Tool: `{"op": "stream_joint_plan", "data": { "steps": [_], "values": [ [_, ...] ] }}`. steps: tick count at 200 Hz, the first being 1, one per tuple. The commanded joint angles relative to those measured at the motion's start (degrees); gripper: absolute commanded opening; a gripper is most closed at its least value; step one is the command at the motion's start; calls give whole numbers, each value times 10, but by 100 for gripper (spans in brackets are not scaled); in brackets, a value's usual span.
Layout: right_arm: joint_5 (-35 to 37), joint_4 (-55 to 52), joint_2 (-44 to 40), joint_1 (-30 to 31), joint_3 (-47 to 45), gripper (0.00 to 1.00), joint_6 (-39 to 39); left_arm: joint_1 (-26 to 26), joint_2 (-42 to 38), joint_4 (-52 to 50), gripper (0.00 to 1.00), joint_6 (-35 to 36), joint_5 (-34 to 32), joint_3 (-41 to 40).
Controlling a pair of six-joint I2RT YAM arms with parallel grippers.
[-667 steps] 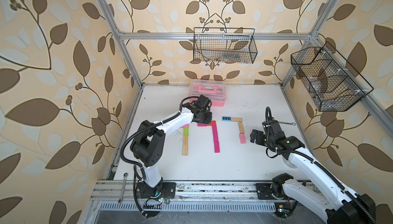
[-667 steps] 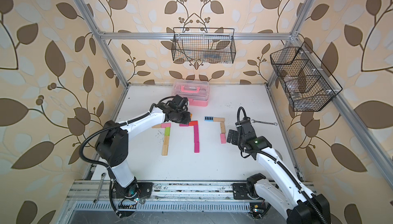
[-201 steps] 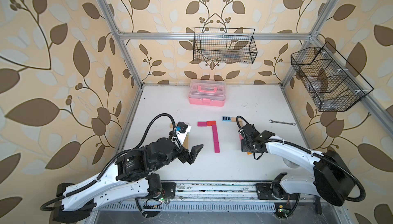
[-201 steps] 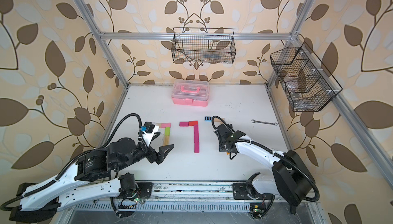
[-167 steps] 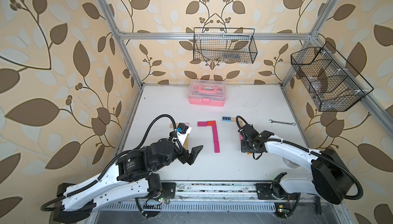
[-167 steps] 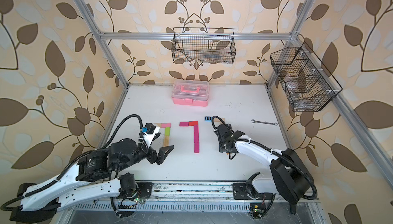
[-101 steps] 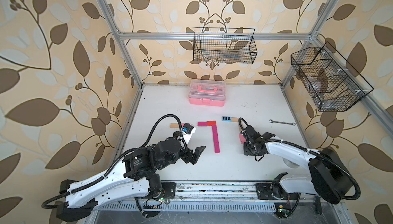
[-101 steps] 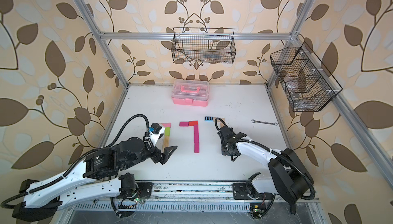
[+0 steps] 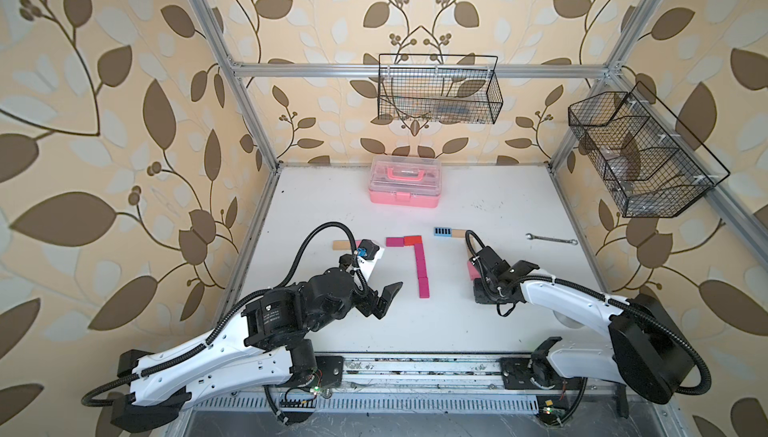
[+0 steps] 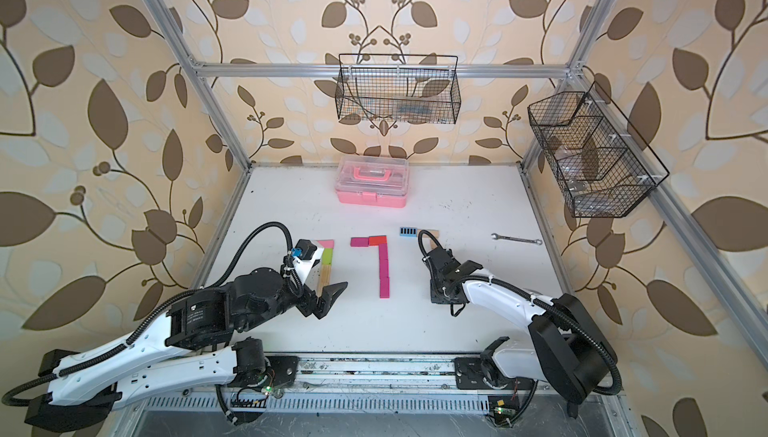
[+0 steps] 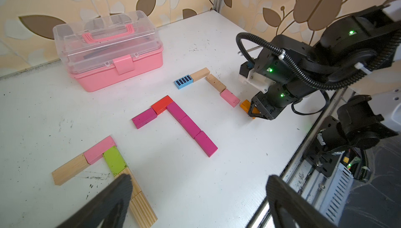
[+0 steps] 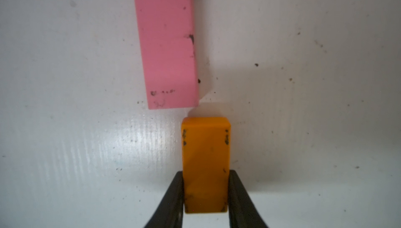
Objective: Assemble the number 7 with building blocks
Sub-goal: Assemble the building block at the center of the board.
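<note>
Three 7 shapes of building blocks lie flat on the white table. The middle one is magenta and red. The left one is wood, pink and lime green, partly under my left arm. The right one starts at a blue-striped block and runs down through wood blocks to a light pink block. My right gripper is shut on an orange block, just short of the pink block's end and offset sideways. My left gripper hangs open and empty above the front of the table.
A pink plastic case stands at the back centre. A wrench lies at the right. Two wire baskets hang on the walls. A metal rail runs along the table's front edge.
My right gripper's fingers have closed in onto the orange block's sides. The left arm has come up and back toward the table's front edge, and its gripper has opened wide.
</note>
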Motion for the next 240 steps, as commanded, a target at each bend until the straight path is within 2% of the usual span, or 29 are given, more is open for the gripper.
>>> {"op": "stream_joint_plan", "data": {
  "steps": [1, 119, 240],
  "values": [
    [-5, 4, -8, 9, -12, 30, 7, 6, -5, 27, 99, 14, -17, -2],
    [-9, 33, 25, 17, -2, 29, -5, 6, -2, 26, 99, 16, -28, -4],
    [-11, 41, 33, 8, 0, 34, -17, 6, 7, 22, 99, 16, -31, 0]
  ]
}}
